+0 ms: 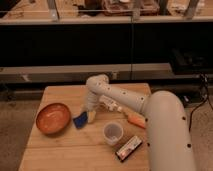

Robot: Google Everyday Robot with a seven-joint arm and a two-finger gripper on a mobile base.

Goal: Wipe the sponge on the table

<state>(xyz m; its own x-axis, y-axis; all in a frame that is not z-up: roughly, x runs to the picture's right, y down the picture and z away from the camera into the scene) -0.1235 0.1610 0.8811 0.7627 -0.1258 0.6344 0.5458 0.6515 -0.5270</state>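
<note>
a reddish-brown bowl (52, 118) sits at the left of the table (65, 150), with a clear cup (113, 133) near the middle. a black-and-white flat box (129, 148) lies just front-right of the cup. an orange object (135, 120), perhaps a carrot, lies behind the box. dark shelving (100, 45) runs behind. the jaws sit low, just right of the bowl.

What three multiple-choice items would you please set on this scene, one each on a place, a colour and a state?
1. Where is the tool?
A. down at the sponge, beside the bowl
B. hanging high in the air
C. tucked out of sight

2. What colour is the sponge?
A. red
B. dark blue
C. green

3. How does the clear cup stand?
A. upside down
B. on its side
C. upright

Answers: 1 A, the tool meets the sponge low on the table, just right of the bowl; 2 B, its top shows dark blue; 3 C, its open rim faces up.
</note>
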